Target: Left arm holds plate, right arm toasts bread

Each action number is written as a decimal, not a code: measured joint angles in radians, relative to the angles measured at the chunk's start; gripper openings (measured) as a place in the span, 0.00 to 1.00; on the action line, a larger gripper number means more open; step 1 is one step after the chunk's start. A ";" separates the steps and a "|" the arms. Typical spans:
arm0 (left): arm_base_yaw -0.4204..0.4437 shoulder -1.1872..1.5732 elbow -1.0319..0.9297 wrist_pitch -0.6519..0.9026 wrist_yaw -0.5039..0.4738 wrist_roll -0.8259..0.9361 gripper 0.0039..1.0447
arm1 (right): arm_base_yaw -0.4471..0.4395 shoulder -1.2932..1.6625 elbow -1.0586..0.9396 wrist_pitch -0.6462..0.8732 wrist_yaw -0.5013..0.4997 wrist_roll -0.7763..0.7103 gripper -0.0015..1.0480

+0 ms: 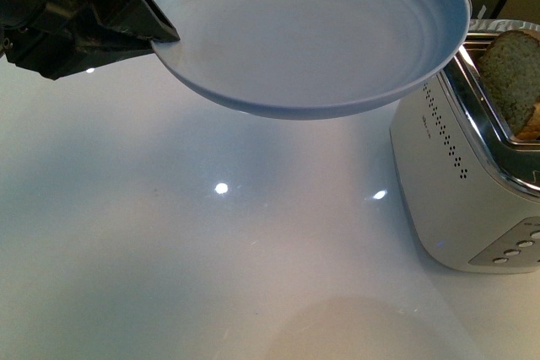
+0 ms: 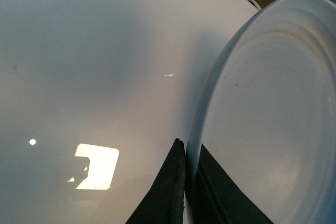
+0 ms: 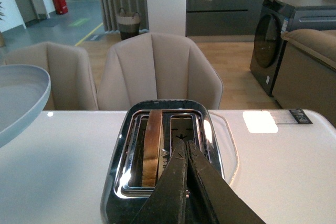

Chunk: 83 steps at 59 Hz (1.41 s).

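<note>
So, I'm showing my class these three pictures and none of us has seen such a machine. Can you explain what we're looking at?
It is a robot with two arms, each ending in a gripper. The front view looks out from its body over a white table. The other two come from cameras on its wrists. The left gripper, black and pointed, pinches the rim of a pale blue plate, holding it in the air, empty. Beside it on the table stands a silver toaster with a slice of brown bread sticking out of one slot. The right gripper is above the toaster, jaws together, holding nothing.
</note>
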 joint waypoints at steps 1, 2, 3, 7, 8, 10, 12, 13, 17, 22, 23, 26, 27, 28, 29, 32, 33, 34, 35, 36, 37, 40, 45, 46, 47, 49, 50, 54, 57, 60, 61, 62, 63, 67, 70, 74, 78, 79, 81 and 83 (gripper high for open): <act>0.000 0.000 0.000 0.000 0.000 0.000 0.03 | 0.000 -0.005 0.000 -0.005 0.000 0.000 0.02; 0.000 0.000 0.000 0.000 0.000 0.000 0.03 | 0.000 -0.008 0.000 -0.008 0.000 0.000 0.02; 0.000 0.000 0.000 0.000 0.000 0.000 0.03 | 0.000 -0.013 0.000 -0.013 0.000 0.000 0.02; 0.000 0.000 0.000 0.000 0.000 0.000 0.03 | 0.000 -0.027 0.000 -0.027 0.000 0.000 0.02; 0.000 0.000 0.000 0.000 0.000 0.000 0.03 | 0.000 -0.029 0.000 -0.029 0.000 0.000 0.02; 0.000 0.000 0.000 0.000 0.000 0.000 0.03 | 0.000 -0.035 0.000 -0.035 0.000 0.000 0.02; 0.000 0.000 0.000 0.000 0.000 0.000 0.03 | 0.000 -0.049 0.000 -0.050 0.000 0.000 0.02; 0.000 0.000 0.000 0.000 0.000 0.000 0.03 | 0.000 -0.074 0.000 -0.084 0.001 0.000 0.02; 0.000 0.000 0.000 0.000 0.000 0.000 0.03 | -0.001 -0.155 0.000 -0.189 0.001 0.000 0.02; 0.000 0.000 0.000 0.000 -0.001 0.000 0.03 | 0.000 -0.201 0.000 -0.209 0.000 0.000 0.02; 0.000 0.000 0.000 0.000 -0.001 0.000 0.03 | 0.000 -0.204 0.000 -0.211 0.000 0.000 0.02; 0.000 0.000 0.000 0.000 0.000 0.000 0.03 | -0.001 -0.205 0.000 -0.212 0.000 0.000 0.02; 0.000 0.000 0.000 0.000 0.000 0.000 0.03 | -0.001 -0.205 0.000 -0.212 0.000 0.000 0.02; 0.000 0.000 0.000 0.000 0.000 0.000 0.03 | 0.000 -0.205 0.000 -0.212 0.000 0.000 0.02; 0.000 0.000 0.000 0.000 0.000 0.000 0.03 | -0.001 -0.205 0.000 -0.212 0.000 0.000 0.02; 0.000 0.000 0.000 0.000 0.000 0.000 0.03 | -0.001 -0.207 0.000 -0.213 0.000 0.000 0.02; 0.000 0.000 0.000 0.000 0.000 0.000 0.03 | -0.001 -0.207 0.000 -0.213 0.000 0.000 0.02; 0.000 0.000 0.000 0.000 0.000 0.000 0.03 | -0.001 -0.207 0.000 -0.213 0.000 0.000 0.02; 0.000 0.000 0.000 0.000 0.000 0.001 0.03 | 0.000 -0.207 0.000 -0.213 0.000 0.000 0.02; 0.000 0.000 0.000 0.000 0.000 0.001 0.03 | -0.001 -0.207 0.000 -0.213 0.000 0.000 0.02; 0.000 0.000 0.000 0.000 0.000 0.001 0.03 | 0.000 -0.207 0.000 -0.213 0.000 0.000 0.02; 0.000 0.000 0.000 0.000 0.000 0.003 0.03 | -0.001 -0.208 0.000 -0.213 0.000 0.000 0.07; 0.000 0.000 0.000 0.000 0.000 0.005 0.03 | 0.000 -0.208 0.000 -0.213 0.000 0.000 0.27; 0.000 0.000 0.000 0.000 0.000 0.005 0.03 | 0.000 -0.208 0.000 -0.213 0.000 0.000 0.31; 0.000 0.000 0.000 0.000 0.001 0.006 0.03 | 0.000 -0.208 0.000 -0.213 0.000 0.000 0.36; 0.000 0.000 0.000 0.000 0.002 0.008 0.03 | -0.001 -0.208 0.000 -0.213 0.000 0.000 0.42; 0.000 0.000 0.000 0.000 0.002 0.008 0.03 | 0.000 -0.208 0.000 -0.213 0.000 0.000 0.46; 0.000 0.000 0.000 0.000 0.002 0.011 0.03 | -0.001 -0.208 0.000 -0.213 0.000 0.000 0.56; 0.002 0.000 0.000 0.000 0.002 0.011 0.03 | 0.000 -0.208 0.000 -0.213 0.000 0.000 0.62; 0.002 0.000 0.000 0.000 0.002 0.012 0.03 | 0.000 -0.208 0.000 -0.213 0.000 0.000 0.71; 0.002 0.000 0.000 0.000 0.003 0.013 0.03 | -0.001 -0.208 0.000 -0.213 0.000 0.000 0.72; 0.002 0.000 0.000 0.000 0.003 0.013 0.03 | -0.001 -0.208 0.000 -0.213 0.000 0.000 0.75; 0.002 0.000 0.000 0.000 0.003 0.014 0.03 | -0.001 -0.208 0.000 -0.213 0.000 0.000 0.77; 0.003 0.000 0.000 0.000 0.003 0.016 0.03 | 0.000 -0.208 0.000 -0.213 0.000 0.000 0.87; 0.005 0.000 0.000 -0.002 0.004 0.021 0.03 | 0.000 -0.208 0.000 -0.213 0.000 0.000 0.93; 0.008 0.000 0.000 -0.006 0.008 0.027 0.03 | -0.001 -0.208 0.000 -0.213 0.000 0.000 0.91; 0.021 0.000 0.000 -0.013 0.020 0.041 0.03 | -0.001 -0.208 0.000 -0.213 0.000 0.000 0.92; 0.026 -0.001 0.000 -0.013 0.023 0.045 0.03 | -0.001 -0.208 0.000 -0.213 0.000 0.000 0.92; 0.039 -0.003 0.000 -0.016 0.026 0.055 0.03 | 0.000 -0.208 0.000 -0.213 0.000 0.000 0.92; 0.047 -0.006 -0.001 -0.018 0.027 0.062 0.03 | 0.000 -0.208 0.000 -0.213 0.000 0.000 0.92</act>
